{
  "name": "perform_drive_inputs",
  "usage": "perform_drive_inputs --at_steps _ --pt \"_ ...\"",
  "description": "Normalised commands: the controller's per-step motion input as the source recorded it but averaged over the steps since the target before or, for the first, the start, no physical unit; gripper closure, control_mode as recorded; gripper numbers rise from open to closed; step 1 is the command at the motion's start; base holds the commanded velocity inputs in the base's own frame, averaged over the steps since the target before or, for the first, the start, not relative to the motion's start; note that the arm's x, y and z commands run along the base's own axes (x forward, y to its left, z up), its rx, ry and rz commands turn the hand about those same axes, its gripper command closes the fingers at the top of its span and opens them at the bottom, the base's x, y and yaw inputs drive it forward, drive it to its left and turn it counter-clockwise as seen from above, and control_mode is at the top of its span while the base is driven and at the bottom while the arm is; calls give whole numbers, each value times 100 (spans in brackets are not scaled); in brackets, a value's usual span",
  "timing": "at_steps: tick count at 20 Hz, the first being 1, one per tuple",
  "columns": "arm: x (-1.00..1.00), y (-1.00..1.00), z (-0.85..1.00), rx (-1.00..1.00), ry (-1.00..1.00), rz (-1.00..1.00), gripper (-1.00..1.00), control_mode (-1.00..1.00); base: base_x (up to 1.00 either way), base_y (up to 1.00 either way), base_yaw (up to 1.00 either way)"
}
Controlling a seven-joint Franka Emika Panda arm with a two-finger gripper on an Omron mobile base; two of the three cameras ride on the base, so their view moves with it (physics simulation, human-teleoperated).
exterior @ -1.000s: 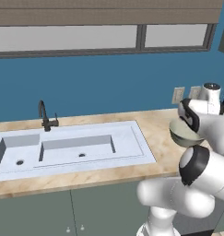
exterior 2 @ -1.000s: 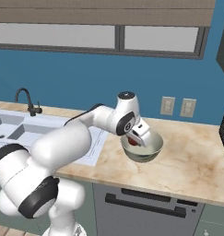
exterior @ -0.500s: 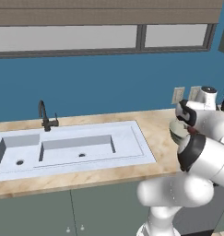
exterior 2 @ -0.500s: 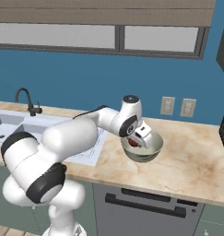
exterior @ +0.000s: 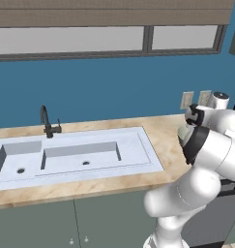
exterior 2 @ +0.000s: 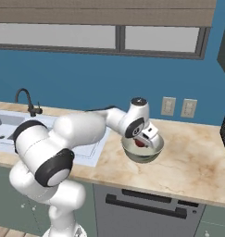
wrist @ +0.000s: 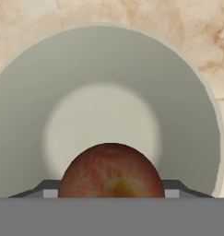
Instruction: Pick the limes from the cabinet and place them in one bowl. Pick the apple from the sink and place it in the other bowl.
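The tool is hanging just inside a pale grey bowl and is clamped on the apple, a red and yellow-flecked fruit sitting between the two dark tips at six o'clock in the hand view, with the bowl's pale floor showing beyond it toward twelve. From the right base view the apple is showing as a small red patch under the hand, low inside the rim; whether it is touching the bowl's floor I cannot tell. The bowl is resting on the marbled beige worktop, and the sink is lying well apart from it at about nine o'clock, with its black faucet at the far edge. Judging by its look, the apple is firm, fairly light and smooth-skinned, so it is likely to roll once freed; holding it across its widest middle, as the tips seem to be doing, is giving the surest grip, and letting go low in the bowl should be keeping it from bouncing out.
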Motion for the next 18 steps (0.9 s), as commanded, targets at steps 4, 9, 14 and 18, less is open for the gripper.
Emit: perform_drive_inputs --at_steps 4,9,14,18 --pt "11 -1 -3 0 0 0 -100 -100 0 0 0" --pt "15 0 -1 2 0 0 -100 -100 0 0 0" --pt "12 0 0 1 0 0 -100 -100 0 0 0" --pt "6 0 0 0 2 -1 -100 -100 0 0 0"
